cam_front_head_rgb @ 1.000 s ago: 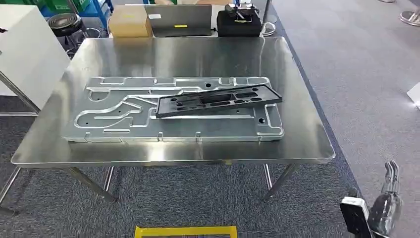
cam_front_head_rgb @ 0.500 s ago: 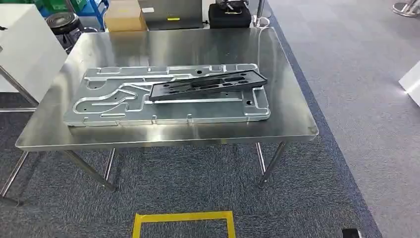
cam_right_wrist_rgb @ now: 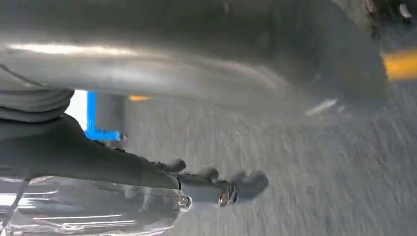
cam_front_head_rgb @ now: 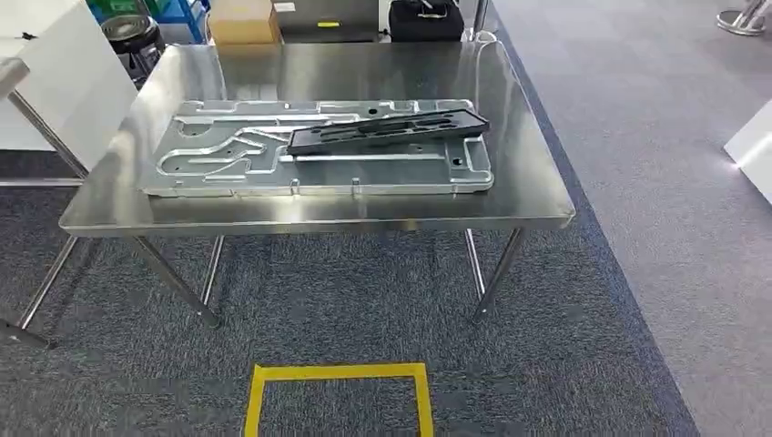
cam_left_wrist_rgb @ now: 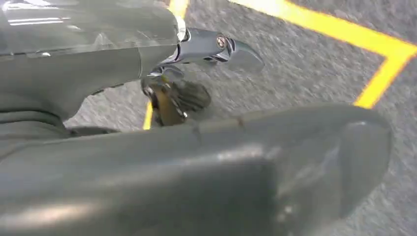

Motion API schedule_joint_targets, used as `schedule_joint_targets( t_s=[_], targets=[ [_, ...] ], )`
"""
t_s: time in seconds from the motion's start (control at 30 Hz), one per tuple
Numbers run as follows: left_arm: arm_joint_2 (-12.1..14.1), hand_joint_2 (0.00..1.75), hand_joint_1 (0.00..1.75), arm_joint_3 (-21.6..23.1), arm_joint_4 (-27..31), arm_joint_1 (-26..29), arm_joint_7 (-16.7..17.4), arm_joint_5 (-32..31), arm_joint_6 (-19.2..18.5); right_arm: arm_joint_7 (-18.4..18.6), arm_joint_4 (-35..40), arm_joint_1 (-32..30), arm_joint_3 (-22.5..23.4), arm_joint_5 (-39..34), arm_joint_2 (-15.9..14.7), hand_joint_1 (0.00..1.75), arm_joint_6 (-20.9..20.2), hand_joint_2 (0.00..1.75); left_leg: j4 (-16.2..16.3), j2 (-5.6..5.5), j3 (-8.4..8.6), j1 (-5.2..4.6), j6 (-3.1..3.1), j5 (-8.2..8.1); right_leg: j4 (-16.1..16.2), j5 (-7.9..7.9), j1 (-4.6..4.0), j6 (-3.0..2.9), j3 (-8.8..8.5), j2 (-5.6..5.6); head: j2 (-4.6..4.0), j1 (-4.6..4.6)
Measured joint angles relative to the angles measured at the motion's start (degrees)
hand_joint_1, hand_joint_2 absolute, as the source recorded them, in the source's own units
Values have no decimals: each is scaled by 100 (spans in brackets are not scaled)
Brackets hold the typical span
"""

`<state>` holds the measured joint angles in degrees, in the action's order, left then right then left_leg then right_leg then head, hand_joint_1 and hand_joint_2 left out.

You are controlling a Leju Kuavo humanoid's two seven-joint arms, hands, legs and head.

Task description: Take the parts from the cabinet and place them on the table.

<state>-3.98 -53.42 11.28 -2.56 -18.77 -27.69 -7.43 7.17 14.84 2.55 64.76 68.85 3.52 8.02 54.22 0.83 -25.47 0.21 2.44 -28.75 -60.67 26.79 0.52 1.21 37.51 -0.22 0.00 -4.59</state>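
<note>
A large silver machined plate lies flat on the steel table. A long black slotted part rests across the plate's far right half. In the left wrist view my left hand hangs over the grey carpet with its fingers spread and nothing in it. My right hand, seen in the right wrist view, also hangs over the carpet, its fingers apart and empty. Both views are motion-blurred.
A yellow tape square marks the carpet in front of the table. Behind the table stand a cardboard box and a black bag. A white panel stands at the left, another white object at the right edge.
The whole picture has shifted: the camera has backed away from the table, which now sits farther off. My right hand has dropped out of the head view's lower right corner.
</note>
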Motion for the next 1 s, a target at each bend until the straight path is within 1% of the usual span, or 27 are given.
schedule_joint_targets(
  t_s=[0.03,0.07,0.1,0.13,0.17,0.2,0.23,0.27,0.3,0.33,0.4,0.43,0.47,0.5,0.57,0.6,0.63,0.67,0.7,0.73,0.77,0.8,0.83,0.87,0.9,0.97,1.0],
  targets=[
    [0,0,0,-2,0,4,2,0,-2,26,-42,0,2,0,22,0,0,0,8,-2,-101,-10,9,79,-406,411,15,25,92,0,0,0],
    [-2,0,0,-2,0,10,4,-2,-2,26,-61,5,2,0,24,0,0,0,13,-1,-196,-19,11,149,-837,709,22,46,175,2,0,0],
    [-2,0,0,-2,0,12,9,-7,-2,26,-74,12,4,0,26,0,-7,0,27,5,-304,-23,3,220,-1203,861,25,70,221,1,0,0],
    [-4,0,0,-2,0,9,13,-18,-2,24,-96,18,13,4,33,0,-48,0,61,11,-410,-22,-10,289,-1449,794,30,86,211,1,0,0],
    [-7,0,0,-2,0,7,17,-20,-2,15,-111,22,24,4,35,0,-107,0,99,13,-528,-16,-28,346,-1450,569,40,99,107,0,0,0],
    [-15,0,0,-2,0,9,17,-39,0,-37,-129,22,35,-13,37,0,-210,0,152,15,-652,-10,-46,400,-1244,304,54,107,-115,-1,0,0],
    [-22,0,0,-2,0,9,20,-48,0,-107,-140,22,46,-50,37,0,-309,0,214,15,-772,-4,-68,443,-850,119,72,107,-441,-1,0,0],
    [-24,0,0,-2,0,5,20,-52,2,-178,-151,26,63,-90,37,0,-394,0,291,11,-865,-1,-98,478,-305,150,87,103,-852,-1,0,0],
    [-28,0,0,-2,0,7,26,-59,4,-293,-155,36,74,-107,39,0,-501,0,378,2,-943,-31,-127,496,266,397,58,91,-1211,5,0,0],
    [-37,0,0,-4,0,8,35,-59,7,-453,-157,35,74,-103,39,0,-571,0,414,8,-983,-31,-174,534,459,535,44,27,-1284,21,0,0],
    [-44,0,0,-18,0,-3,39,-70,11,-692,-164,33,81,-103,39,0,-614,0,393,13,-1014,-22,-245,643,412,486,13,-58,-1197,24,0,0],
    [-46,0,0,-28,0,9,42,-83,11,-746,-164,15,94,-112,39,0,-614,0,389,8,-1030,-17,-283,698,435,418,31,-116,-1155,12,0,0],
    [-46,0,0,-44,0,18,42,-92,13,-761,-166,29,127,-142,39,0,-616,0,566,-6,-1115,24,-313,538,443,348,48,-173,-1102,-29,0,0],
    [-46,0,0,-55,0,19,46,-94,15,-787,-168,34,158,-177,37,0,-619,0,809,-31,-1177,20,-345,161,442,276,45,-226,-1029,-28,0,2],
    [-59,0,0,-66,0,19,48,-96,20,-798,-168,33,221,-214,33,0,-619,0,1534,-32,-1336,44,-394,-514,434,140,20,-249,-850,-38,0,0],
    [-59,0,0,-70,0,18,48,-96,20,-798,-168,32,238,-227,33,0,-616,0,1917,-31,-1386,48,-408,-705,425,63,10,-247,-743,-38,0,0],
    [-59,0,0,-74,0,15,50,-96,20,-798,-168,31,249,-227,28,0,-619,0,2135,-32,-1372,48,-410,-701,410,-5,3,-239,-643,-34,0,0],
    [-59,0,0,-81,0,9,50,-96,20,-800,-168,26,273,-230,26,0,-619,0,2137,-32,-1248,48,-402,-513,384,-73,0,-223,-525,-22,0,0],
    [-59,0,0,-85,0,4,50,-96,22,-802,-168,24,293,-247,26,0,-627,0,1907,-40,-1018,47,-380,-269,358,-132,-2,-203,-419,15,0,0],
    [-59,0,0,-89,0,3,48,-96,20,-802,-170,28,317,-282,26,0,-651,0,1516,-64,-713,45,-344,-75,333,-187,-3,-179,-331,53,0,0],
    [-59,0,0,-96,0,-1,48,-94,22,-811,-172,46,349,-345,28,0,-686,0,1011,-173,-341,39,-292,-37,317,-246,-2,-167,-264,83,0,0],
    [-46,0,0,-101,2,-8,48,-94,26,-840,-175,81,376,-387,50,0,-710,0,491,-365,53,29,-230,-211,306,-302,1,-139,-216,110,0,-2],
    [-48,0,0,-107,2,-9,46,-94,28,-865,-175,92,415,-413,50,0,-717,0,63,-375,277,13,-212,-315,292,-358,-18,-108,-180,147,0,0],
    [-48,0,0,-111,2,-2,46,-96,37,-901,-175,101,428,-402,50,0,-723,0,55,-347,215,-6,-203,-335,304,-434,-9,-77,-164,157,0,0],
    [-48,0,0,-122,2,-8,37,-98,42,-916,-177,95,431,-356,50,0,-734,0,68,-309,180,-21,-163,-301,338,-508,13,-29,-147,193,0,0],
    [-61,0,0,-133,0,-24,33,-101,41,-883,-177,54,435,-286,33,0,-743,0,14,-242,103,23,-88,-143,383,-583,5,51,-111,229,0,0],
    [-61,0,0,-140,0,-41,33,-101,42,-879,-177,70,435,-275,30,0,-747,0,12,-199,18,24,-37,-71,214,-274,20,51,-31,173,0,0]
  ],
)
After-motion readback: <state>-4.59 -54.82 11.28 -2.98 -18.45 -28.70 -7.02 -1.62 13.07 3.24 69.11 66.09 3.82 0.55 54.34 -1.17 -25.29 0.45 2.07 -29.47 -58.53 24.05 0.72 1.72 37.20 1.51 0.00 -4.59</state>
